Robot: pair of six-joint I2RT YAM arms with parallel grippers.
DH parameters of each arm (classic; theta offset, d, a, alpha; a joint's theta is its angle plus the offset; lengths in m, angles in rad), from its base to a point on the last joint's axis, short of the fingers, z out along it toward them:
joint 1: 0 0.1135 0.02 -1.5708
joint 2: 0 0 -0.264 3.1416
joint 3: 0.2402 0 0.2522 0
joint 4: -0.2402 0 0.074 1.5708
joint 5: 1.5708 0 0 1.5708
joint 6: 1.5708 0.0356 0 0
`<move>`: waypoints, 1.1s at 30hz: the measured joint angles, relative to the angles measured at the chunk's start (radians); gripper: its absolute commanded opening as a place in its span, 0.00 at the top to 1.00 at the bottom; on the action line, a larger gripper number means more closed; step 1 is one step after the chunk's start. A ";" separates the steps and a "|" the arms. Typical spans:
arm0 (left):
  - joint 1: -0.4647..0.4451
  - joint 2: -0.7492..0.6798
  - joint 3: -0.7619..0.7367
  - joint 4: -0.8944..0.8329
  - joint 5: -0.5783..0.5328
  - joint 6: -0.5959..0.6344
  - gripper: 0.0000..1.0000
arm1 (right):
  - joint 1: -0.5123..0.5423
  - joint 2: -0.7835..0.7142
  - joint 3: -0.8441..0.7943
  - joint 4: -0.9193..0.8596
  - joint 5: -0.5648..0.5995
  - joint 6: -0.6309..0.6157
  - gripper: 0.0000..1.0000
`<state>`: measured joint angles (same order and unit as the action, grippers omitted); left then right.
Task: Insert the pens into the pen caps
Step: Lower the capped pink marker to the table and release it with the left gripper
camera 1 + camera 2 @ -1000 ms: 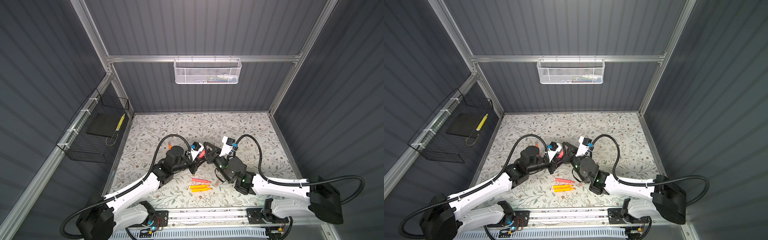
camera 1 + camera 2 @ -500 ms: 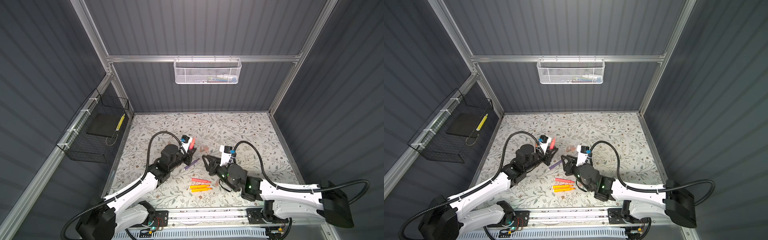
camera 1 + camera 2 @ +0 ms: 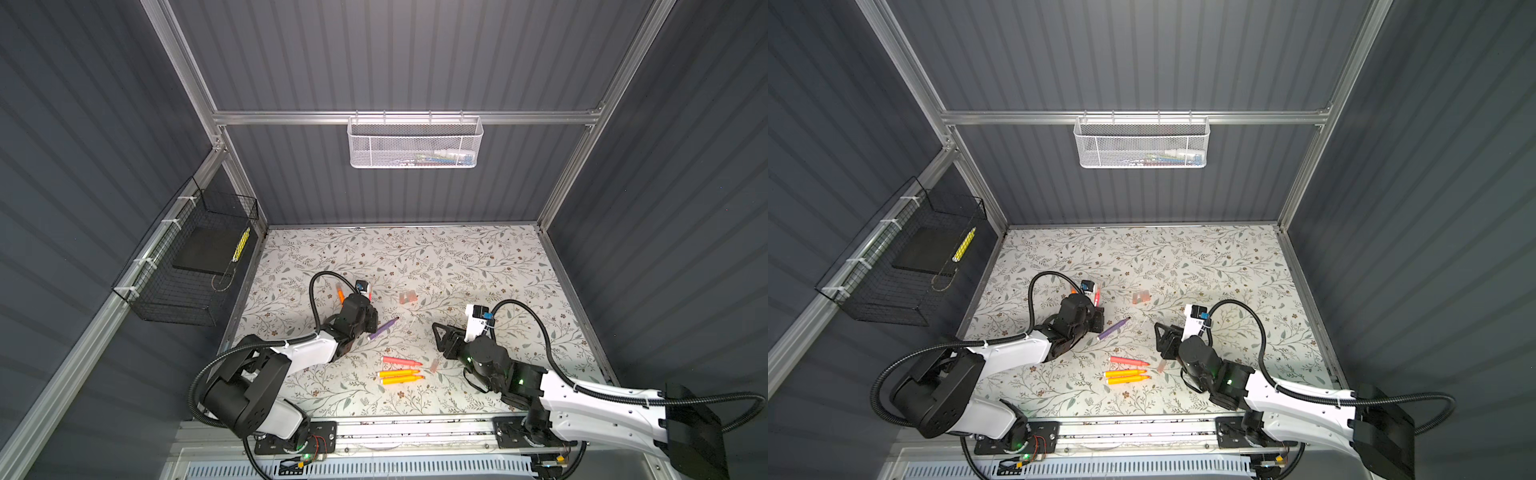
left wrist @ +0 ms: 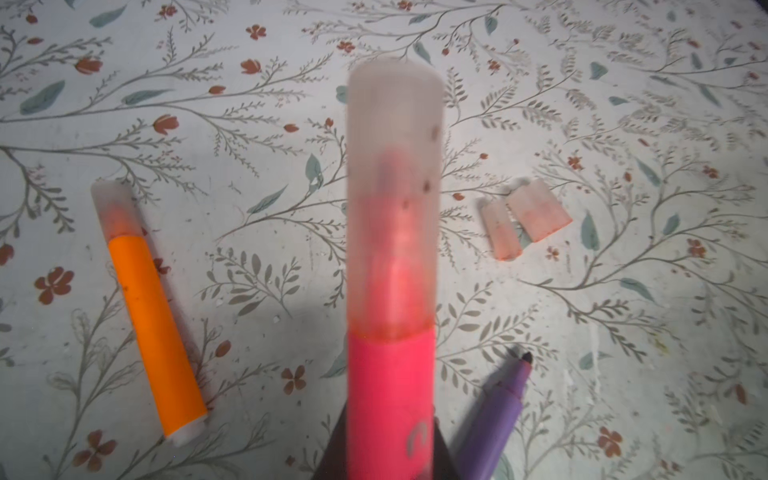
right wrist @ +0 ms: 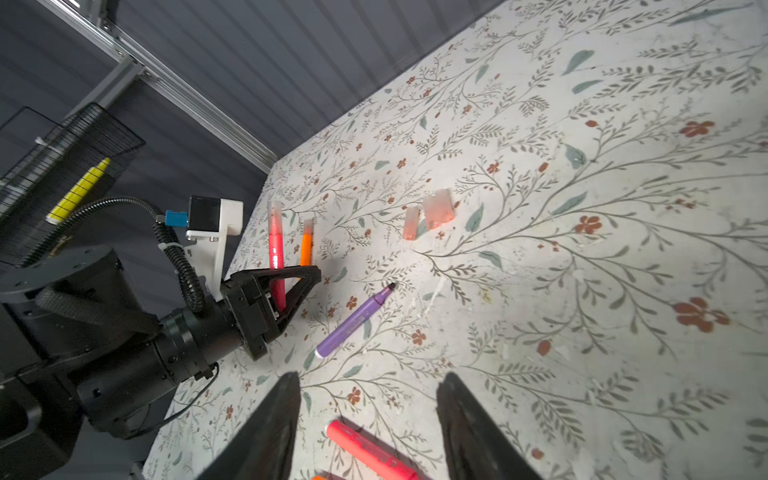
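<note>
As L pincer [image 5: 291, 286] grips pink pen [image 4: 390, 395], cap [image 4: 395, 187] on

This was a lab robot cell: grey ribbed wall panels [image 3: 395, 58] in an aluminium frame [image 3: 407, 117] boxed in a floral-covered desk [image 3: 457, 266], two arms [image 3: 303, 353] [image 3: 602, 403] were mounted on a rail [image 3: 415, 428] at its front, and a white mesh basket [image 3: 374, 149] and black wire basket [image 3: 178, 291] hung on the walls.

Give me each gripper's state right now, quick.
Left gripper: closed on the capped pink pen.
Right gripper: open, holding nothing.
</note>
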<state>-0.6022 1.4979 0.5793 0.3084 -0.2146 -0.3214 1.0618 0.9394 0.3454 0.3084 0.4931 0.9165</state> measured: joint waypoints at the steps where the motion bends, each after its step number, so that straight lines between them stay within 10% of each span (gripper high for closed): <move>1: 0.004 0.018 0.010 -0.003 -0.008 -0.005 1.00 | -0.001 0.008 0.000 0.000 -0.003 0.002 0.45; 20: 0.059 0.269 0.113 0.107 -0.135 -0.047 1.00 | -0.015 0.081 0.011 0.022 -0.034 0.007 0.44; 33: 0.068 0.257 0.117 0.089 -0.159 -0.068 0.61 | -0.039 0.080 0.011 0.024 -0.039 0.006 0.43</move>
<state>-0.5346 1.7550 0.6964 0.3977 -0.3733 -0.3889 1.0233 1.0199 0.3565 0.3325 0.4545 0.9222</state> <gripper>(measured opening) 0.347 0.566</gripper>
